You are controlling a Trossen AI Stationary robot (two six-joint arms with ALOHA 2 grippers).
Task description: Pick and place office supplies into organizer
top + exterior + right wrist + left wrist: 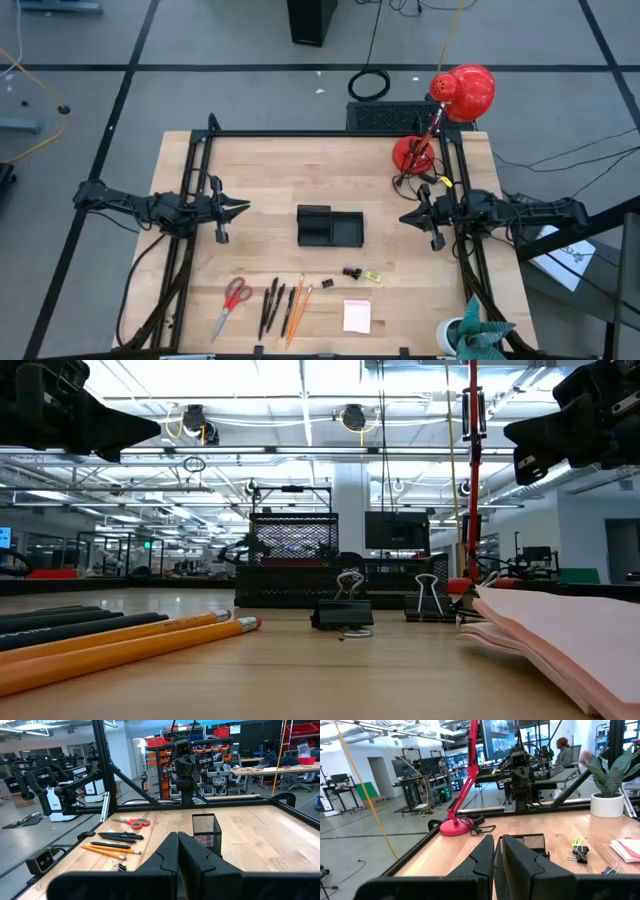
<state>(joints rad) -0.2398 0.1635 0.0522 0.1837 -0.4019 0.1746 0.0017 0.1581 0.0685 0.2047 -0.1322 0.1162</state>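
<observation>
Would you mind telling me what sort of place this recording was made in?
Most likely a robotics lab or open workshop: a wooden table in a black frame with two mounted arms, workbenches with monitors, and shelves holding red bins beyond.

A pale wooden worktop [270, 170] stands on a grey floor [200, 40] marked with dark lines. Beyond it, bright ceiling strip lights [300, 390] hang over workbenches, monitors [396, 530] and red storage bins [302, 729].

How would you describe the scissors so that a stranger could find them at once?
Start at the black organizer mid-table, then drop to the row of supplies along the near edge. The scissors lie at its far left, beside the pens; only they have red handles.
</observation>
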